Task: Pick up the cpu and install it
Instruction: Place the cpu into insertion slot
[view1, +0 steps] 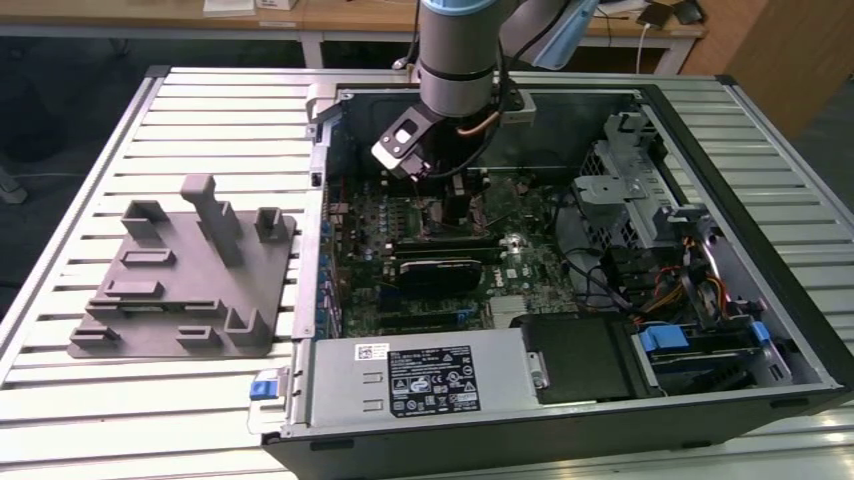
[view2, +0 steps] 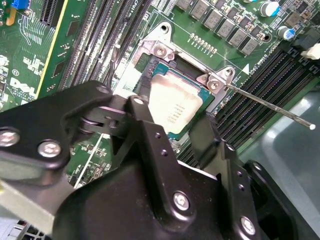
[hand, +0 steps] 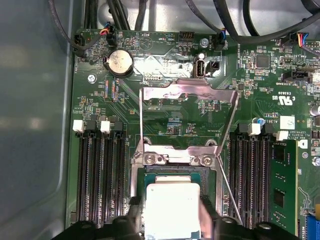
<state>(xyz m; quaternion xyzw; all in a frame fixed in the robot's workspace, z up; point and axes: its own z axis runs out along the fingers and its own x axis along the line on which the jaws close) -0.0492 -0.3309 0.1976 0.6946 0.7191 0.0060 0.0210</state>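
The cpu (view2: 175, 102), a flat square chip with a shiny silver top, sits low in the black motherboard socket (view2: 160, 55), level with its metal frame. My gripper (view2: 171, 116) reaches down over it, one black finger (view2: 136, 107) against one edge and the other finger (view2: 207, 131) against the opposite edge. In the first wrist view the cpu (hand: 172, 210) lies between the same two fingertips of the gripper (hand: 172, 224). The socket's load plate (hand: 187, 95) is swung open and its thin lever (view2: 270, 102) sticks out sideways. In the exterior view the gripper (view1: 447, 185) is inside the open computer case.
Memory slots (hand: 97, 175) flank the socket on both sides, and a coin battery (hand: 119, 62) sits beyond it. The case (view1: 534, 420) holds a power supply, drive cages and cables. A grey fixture plate (view1: 187, 290) with upright posts lies on the slatted table on the exterior view's left.
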